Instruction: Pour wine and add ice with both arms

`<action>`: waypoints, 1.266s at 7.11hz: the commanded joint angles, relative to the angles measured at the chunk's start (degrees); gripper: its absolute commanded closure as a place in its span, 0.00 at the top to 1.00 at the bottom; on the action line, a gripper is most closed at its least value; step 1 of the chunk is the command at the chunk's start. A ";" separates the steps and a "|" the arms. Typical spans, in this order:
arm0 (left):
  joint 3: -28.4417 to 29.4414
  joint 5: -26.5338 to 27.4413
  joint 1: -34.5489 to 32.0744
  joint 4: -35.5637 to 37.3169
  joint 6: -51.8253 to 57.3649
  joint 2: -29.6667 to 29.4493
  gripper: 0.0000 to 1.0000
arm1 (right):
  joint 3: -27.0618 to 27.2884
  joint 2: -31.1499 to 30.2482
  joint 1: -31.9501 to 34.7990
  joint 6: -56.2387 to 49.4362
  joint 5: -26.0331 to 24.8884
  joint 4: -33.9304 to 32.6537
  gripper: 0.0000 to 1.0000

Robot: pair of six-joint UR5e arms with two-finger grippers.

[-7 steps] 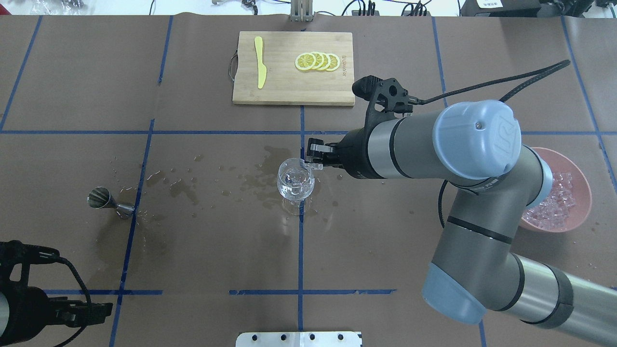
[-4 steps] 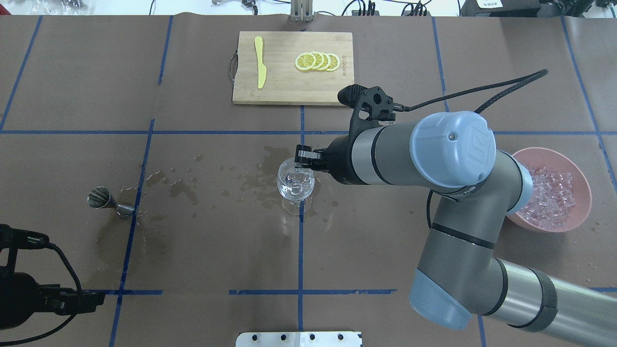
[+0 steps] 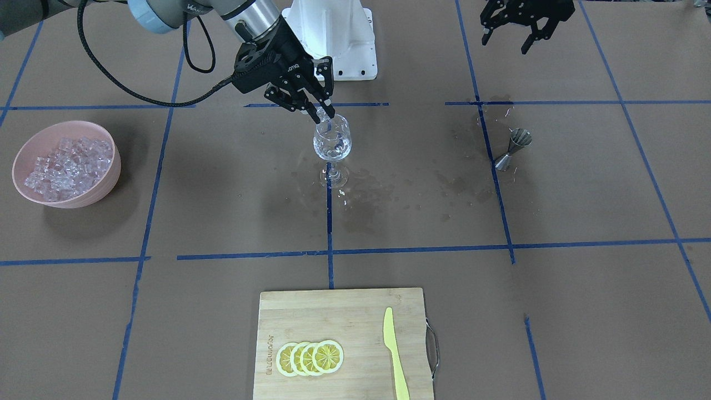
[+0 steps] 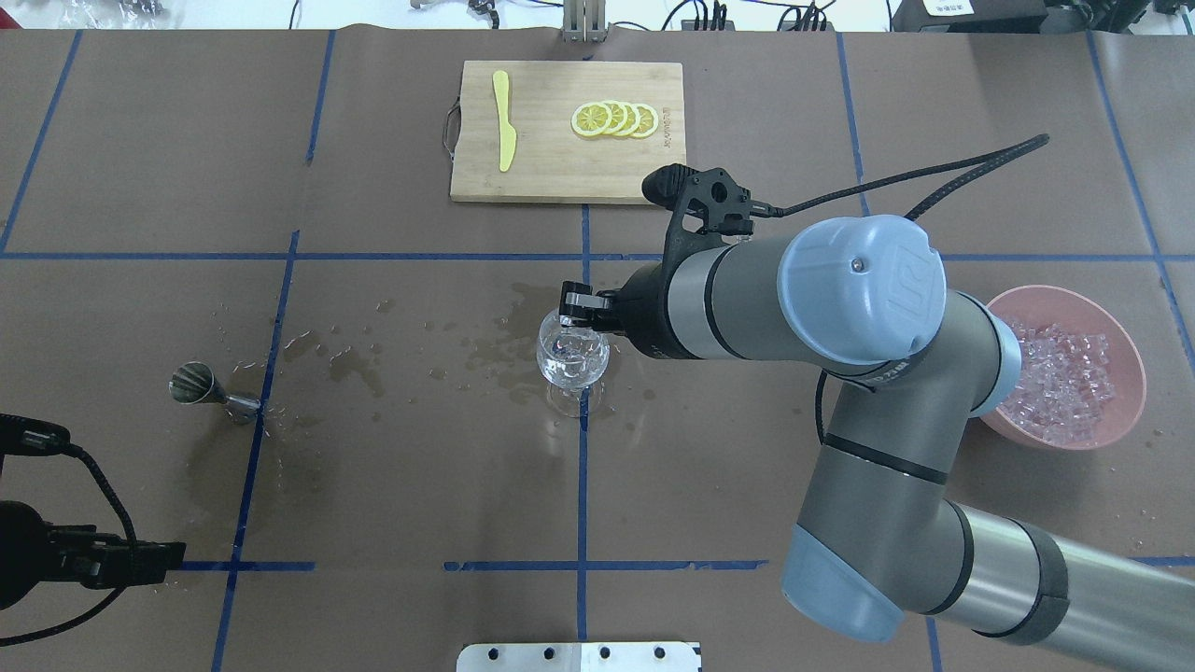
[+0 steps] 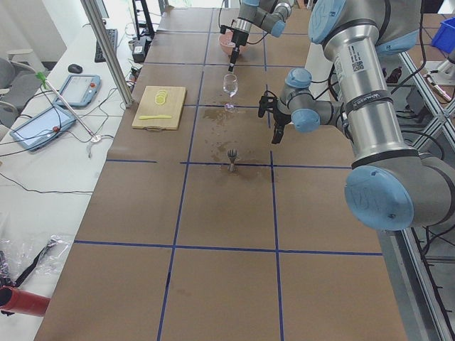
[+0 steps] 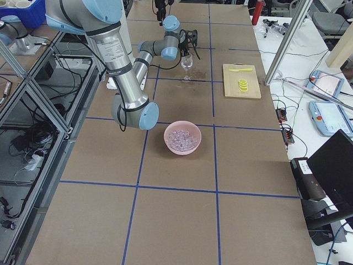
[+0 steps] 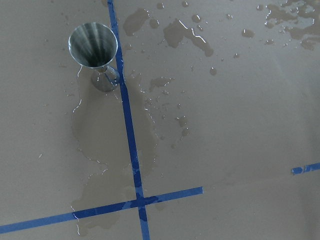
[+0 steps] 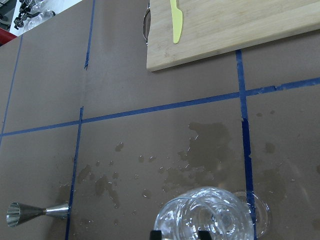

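Here, right gripper [image 3: 326,115] (angled downward) hovers at the glass [image 3: 332,142] rim.

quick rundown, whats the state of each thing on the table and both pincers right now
wine glass, upright, looks to hold ice
right pincer, over the glass rim, grip unclear
left pincer, open, empty
jigger, upright, looks empty
pink bowl, upright, holding ice
lemon slices, fanned on cutting board
knife, lying flat
table cover, wet around glass and jigger
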 commanded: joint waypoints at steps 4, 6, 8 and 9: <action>-0.05 -0.38 -0.82 0.13 0.20 -0.05 1.00 | 0.08 0.81 -0.36 0.33 -1.40 -2.05 0.64; -0.57 -3.63 -1.87 1.43 0.20 -0.58 1.00 | 0.08 0.81 -0.36 0.41 -1.50 -2.13 0.90; -1.37 -3.90 -8.32 6.25 9.10 -4.41 1.00 | 0.61 0.72 -0.18 0.33 -1.50 -2.13 0.99; -1.63 -6.33 -14.03 10.54 14.39 -7.05 1.00 | 1.57 0.55 0.25 0.33 -1.32 -2.66 0.99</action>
